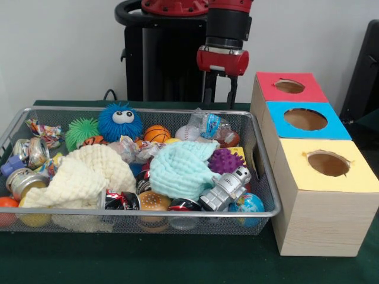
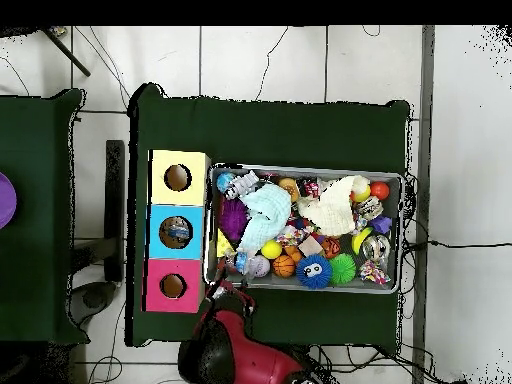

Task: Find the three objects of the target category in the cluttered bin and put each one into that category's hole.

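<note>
A wire bin [image 1: 148,211] is piled with clutter: a blue furry ball with eyes [image 1: 120,121], a green spiky ball [image 1: 81,131], a small basketball [image 1: 157,134], a baseball [image 1: 187,132], a purple spiky ball [image 1: 225,160], a silver toy robot [image 1: 227,189], a globe ball [image 1: 247,204], crushed cans [image 1: 121,200] and wrappers. A mint cloth [image 1: 180,168] and a cream cloth [image 1: 89,174] cover part of the pile. My gripper [image 1: 219,94] hangs open and empty above the bin's far right corner. In the overhead view the gripper [image 2: 214,291] sits just outside the bin [image 2: 300,168].
Three wooden boxes with round holes stand in a row beside the bin: red [image 1: 308,89], blue [image 1: 334,130] and yellow [image 1: 361,177]. From above, something lies inside the blue box's hole [image 2: 177,231]. Green cloth covers the table [image 1: 177,260].
</note>
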